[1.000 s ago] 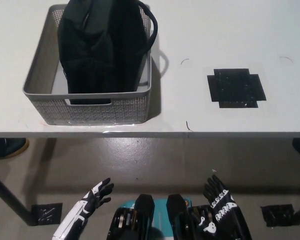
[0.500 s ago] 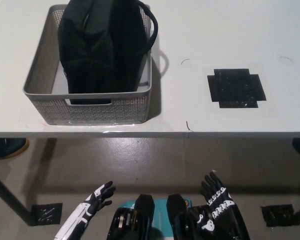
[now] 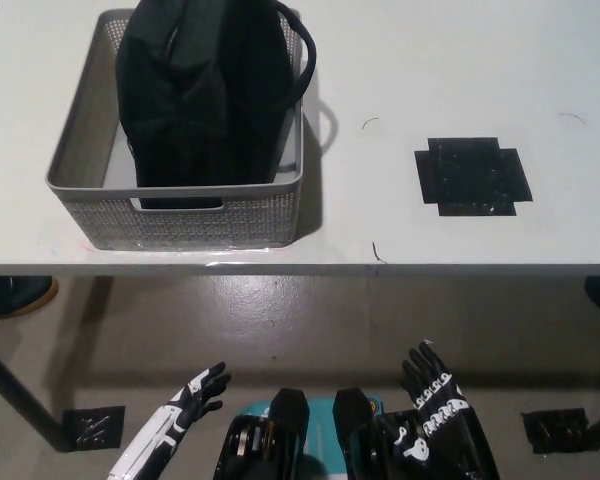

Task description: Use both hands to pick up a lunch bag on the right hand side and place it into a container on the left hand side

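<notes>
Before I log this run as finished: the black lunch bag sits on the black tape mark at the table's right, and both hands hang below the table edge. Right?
Not quite. The head view shows the black lunch bag inside the grey basket at the table's left; the black tape mark is bare. The left hand and right hand do hang below the table edge.

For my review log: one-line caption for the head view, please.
Black lunch bag sits inside the grey basket on the white table; both hands, left and right, hang open below the table edge.
</notes>
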`<state>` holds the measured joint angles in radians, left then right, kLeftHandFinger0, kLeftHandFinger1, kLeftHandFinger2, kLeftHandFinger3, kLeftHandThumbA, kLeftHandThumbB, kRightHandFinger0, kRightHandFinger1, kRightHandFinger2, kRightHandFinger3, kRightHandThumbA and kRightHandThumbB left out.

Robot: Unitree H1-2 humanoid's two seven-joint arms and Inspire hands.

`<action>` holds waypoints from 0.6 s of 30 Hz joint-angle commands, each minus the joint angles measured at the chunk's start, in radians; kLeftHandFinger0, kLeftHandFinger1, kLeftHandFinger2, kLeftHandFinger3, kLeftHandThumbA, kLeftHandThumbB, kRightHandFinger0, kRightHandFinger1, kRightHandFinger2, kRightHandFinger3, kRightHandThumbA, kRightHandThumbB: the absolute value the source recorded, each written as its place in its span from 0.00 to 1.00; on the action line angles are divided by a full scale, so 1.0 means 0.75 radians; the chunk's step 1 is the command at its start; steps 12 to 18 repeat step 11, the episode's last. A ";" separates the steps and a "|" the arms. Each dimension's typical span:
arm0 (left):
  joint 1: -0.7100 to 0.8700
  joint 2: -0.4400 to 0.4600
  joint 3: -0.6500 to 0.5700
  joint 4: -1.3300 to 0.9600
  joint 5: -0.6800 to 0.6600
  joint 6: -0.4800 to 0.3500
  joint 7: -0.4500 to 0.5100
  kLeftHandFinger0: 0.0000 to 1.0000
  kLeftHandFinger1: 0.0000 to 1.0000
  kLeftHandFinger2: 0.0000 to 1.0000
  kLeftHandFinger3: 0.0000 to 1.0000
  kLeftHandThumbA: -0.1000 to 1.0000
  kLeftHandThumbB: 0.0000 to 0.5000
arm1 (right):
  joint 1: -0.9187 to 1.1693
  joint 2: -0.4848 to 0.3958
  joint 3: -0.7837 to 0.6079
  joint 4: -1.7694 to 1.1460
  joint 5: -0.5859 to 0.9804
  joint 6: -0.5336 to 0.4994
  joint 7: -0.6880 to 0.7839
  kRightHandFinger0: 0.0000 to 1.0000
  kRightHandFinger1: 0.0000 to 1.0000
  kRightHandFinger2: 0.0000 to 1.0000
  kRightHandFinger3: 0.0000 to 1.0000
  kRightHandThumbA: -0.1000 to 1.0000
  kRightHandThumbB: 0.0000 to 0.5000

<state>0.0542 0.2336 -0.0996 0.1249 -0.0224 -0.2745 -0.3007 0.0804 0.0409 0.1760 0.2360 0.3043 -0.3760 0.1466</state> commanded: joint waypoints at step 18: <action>-0.047 0.029 0.000 -0.015 0.012 -0.052 -0.010 1.00 1.00 1.00 1.00 1.00 0.62 | -0.049 0.027 -0.029 0.019 -0.033 -0.069 0.047 1.00 1.00 1.00 1.00 1.00 0.47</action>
